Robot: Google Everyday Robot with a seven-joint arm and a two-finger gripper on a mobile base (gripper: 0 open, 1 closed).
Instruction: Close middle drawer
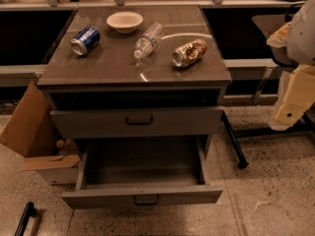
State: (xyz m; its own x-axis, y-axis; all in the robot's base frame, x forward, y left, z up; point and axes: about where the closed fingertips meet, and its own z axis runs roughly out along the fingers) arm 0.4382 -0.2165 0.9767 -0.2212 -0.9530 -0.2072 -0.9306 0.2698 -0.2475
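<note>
Since the middle drawer sits pulled out, we're pre-contact: claw hangs far right (open); next, push its front squarely.

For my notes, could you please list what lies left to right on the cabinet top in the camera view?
Blue soda can, white round bowl, clear plastic bottle, crumpled gold can; off it, gripper at right edge.

I have a single view, set high in front of the counter, looking down and away at it from fairly near. The counter's top fills the far half, the open middle drawer lies nearest me, and the tool sits at the right edge, apart from both.
</note>
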